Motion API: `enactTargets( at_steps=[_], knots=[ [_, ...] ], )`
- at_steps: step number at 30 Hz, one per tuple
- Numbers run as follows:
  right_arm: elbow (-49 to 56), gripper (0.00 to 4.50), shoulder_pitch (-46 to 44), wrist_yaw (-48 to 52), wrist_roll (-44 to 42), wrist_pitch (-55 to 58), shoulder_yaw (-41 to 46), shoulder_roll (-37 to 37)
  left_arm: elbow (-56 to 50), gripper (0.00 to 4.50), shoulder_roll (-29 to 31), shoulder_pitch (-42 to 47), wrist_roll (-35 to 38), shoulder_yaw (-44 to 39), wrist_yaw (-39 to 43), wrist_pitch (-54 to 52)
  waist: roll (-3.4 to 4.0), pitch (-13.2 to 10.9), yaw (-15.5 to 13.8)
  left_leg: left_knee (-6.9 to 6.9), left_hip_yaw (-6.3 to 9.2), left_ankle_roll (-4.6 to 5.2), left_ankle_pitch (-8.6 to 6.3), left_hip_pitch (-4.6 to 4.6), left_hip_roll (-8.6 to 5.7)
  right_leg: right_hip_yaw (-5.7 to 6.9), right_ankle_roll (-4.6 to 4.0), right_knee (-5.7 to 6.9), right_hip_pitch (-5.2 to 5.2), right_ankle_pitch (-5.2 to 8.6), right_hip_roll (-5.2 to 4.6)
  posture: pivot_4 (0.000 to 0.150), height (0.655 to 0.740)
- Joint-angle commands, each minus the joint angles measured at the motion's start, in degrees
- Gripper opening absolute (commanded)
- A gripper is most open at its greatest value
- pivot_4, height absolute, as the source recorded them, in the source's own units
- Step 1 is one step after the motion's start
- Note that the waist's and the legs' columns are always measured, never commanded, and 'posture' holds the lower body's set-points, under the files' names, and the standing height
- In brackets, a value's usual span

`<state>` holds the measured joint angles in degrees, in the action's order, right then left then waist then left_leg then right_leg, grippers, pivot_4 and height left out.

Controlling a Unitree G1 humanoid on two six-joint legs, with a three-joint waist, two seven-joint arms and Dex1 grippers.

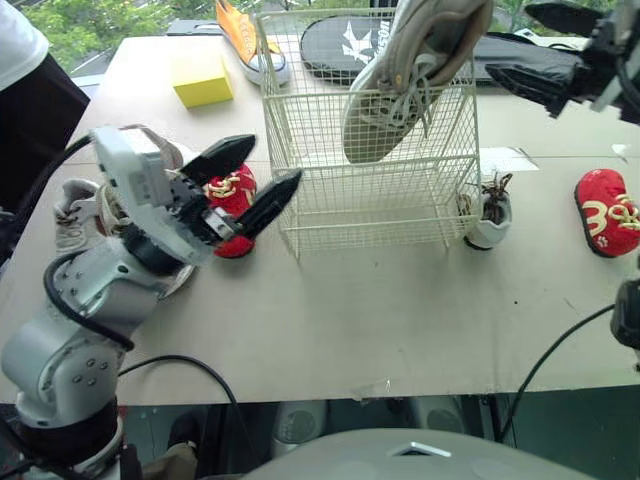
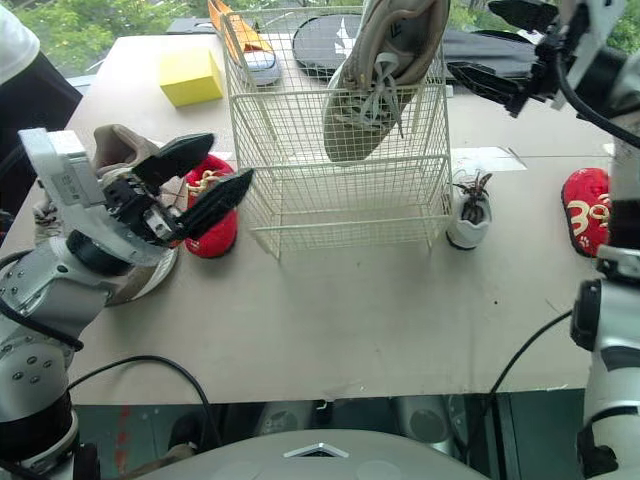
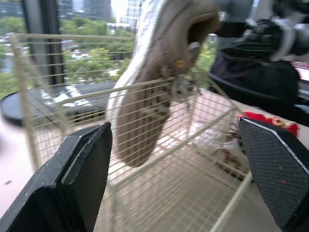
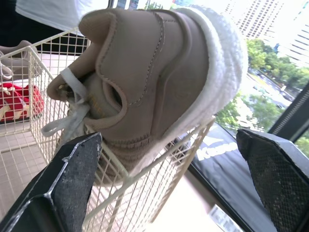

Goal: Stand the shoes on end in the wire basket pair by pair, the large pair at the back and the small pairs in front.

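Note:
A cream wire basket (image 1: 330,205) stands mid-table. One large beige sneaker (image 1: 405,85) stands toe-down inside it, leaning to the right rear, its heel above the rim. My right gripper (image 1: 508,40) hangs open just right of that heel, holding nothing. The heel looms close between its fingers in the right wrist view (image 4: 154,72). My left gripper (image 1: 272,163) is open beside the basket's left front corner, above a small red shoe (image 1: 232,195). A second beige sneaker (image 1: 75,210) lies behind my left arm. A small white shoe (image 1: 490,215) and another red shoe (image 1: 608,212) sit right of the basket.
An orange sneaker (image 1: 250,40), a yellow block (image 1: 202,78) and a black bag (image 1: 345,45) lie at the back of the table. A person (image 1: 25,70) stands at the far left corner. The table's front edge runs near me.

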<state>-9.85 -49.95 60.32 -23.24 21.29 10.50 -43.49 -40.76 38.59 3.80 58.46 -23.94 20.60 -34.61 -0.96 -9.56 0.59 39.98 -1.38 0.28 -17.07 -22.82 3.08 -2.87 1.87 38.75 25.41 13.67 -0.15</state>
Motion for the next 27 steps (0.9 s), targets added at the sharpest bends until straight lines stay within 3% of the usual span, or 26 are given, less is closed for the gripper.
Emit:
enactTargets(
  at_steps=[1, 3, 6, 9, 13, 17, 23, 27],
  knots=[
    [18.2, 4.44, 10.5, 2.7, -8.9, 8.2, 6.2, -5.7, 1.9, 4.50, 0.2, -3.0, 0.3, -7.2, -3.2, 0.3, -0.02, 0.0, -0.2, 0.00, 0.06, 0.00, 0.00, -0.01, 0.01, 0.07, 0.01, -0.03, -0.03, 0.01, -0.01, 0.150, 0.7400],
    [24.5, 4.44, 15.1, 2.6, -13.5, 12.4, 8.2, -7.3, 4.1, 4.50, 1.2, -4.2, 0.4, -9.9, -2.9, 0.1, -0.01, 0.0, 0.1, -0.06, 0.14, 0.01, -0.01, 0.01, 0.02, 0.08, 0.01, -0.06, -0.03, 0.01, -0.02, 0.150, 0.7400],
    [37.5, 4.44, 23.4, 0.4, -23.6, 19.2, 11.0, -7.6, 11.8, 4.50, 8.0, -8.2, 3.0, -17.1, 3.2, -5.2, -0.03, 0.0, 0.5, -0.07, 0.14, 0.01, -0.01, 0.14, 0.02, -0.01, 0.00, 0.06, -0.02, 0.02, 0.08, 0.150, 0.7400],
    [44.9, 4.44, 24.4, -4.3, -27.5, 20.6, 6.7, -4.5, 20.2, 4.50, 14.1, -10.0, 4.6, -21.3, 8.7, -10.1, 0.01, 0.0, 1.0, -0.20, 0.13, 0.01, 0.00, 0.29, 0.04, 0.02, -0.01, 0.11, -0.02, 0.04, 0.23, 0.150, 0.7400],
    [46.2, 4.44, 23.1, -4.3, -21.2, 15.5, -2.0, -1.8, 31.3, 4.50, 19.8, -13.6, -1.4, -23.0, 14.9, -12.5, -0.09, 0.0, 0.9, -0.20, 0.08, -0.01, 0.01, 0.27, -0.01, 0.10, -0.02, 0.08, -0.06, 0.05, 0.11, 0.150, 0.7400],
    [47.2, 4.44, 21.9, -3.6, -20.9, 13.0, -5.7, 0.3, 36.5, 4.50, 22.5, -16.5, -5.8, -22.7, 19.6, -12.6, -0.23, 0.0, 1.1, -0.33, 0.04, -0.02, 0.01, 0.25, 0.00, 0.12, -0.06, 0.06, 0.02, 0.07, 0.10, 0.150, 0.7400],
    [46.6, 4.44, 21.2, -4.2, -20.4, 11.5, -7.5, 1.5, 45.8, 4.50, 23.5, -13.8, -10.6, -21.9, 22.6, -13.1, -0.31, 0.0, 0.3, -0.57, 0.07, -0.04, 0.02, 0.14, 0.00, 0.23, -0.08, -0.12, 0.12, 0.07, 0.04, 0.150, 0.7400],
    [46.8, 4.44, 21.5, -4.6, -20.4, 11.5, -7.3, 1.0, 55.1, 4.50, 26.2, -7.4, -16.1, -15.0, 25.0, -11.5, -0.34, 0.0, 0.0, -0.60, 0.07, -0.04, 0.02, 0.13, -0.01, 0.26, -0.08, -0.14, 0.12, 0.07, 0.04, 0.150, 0.7400]
  ],
)
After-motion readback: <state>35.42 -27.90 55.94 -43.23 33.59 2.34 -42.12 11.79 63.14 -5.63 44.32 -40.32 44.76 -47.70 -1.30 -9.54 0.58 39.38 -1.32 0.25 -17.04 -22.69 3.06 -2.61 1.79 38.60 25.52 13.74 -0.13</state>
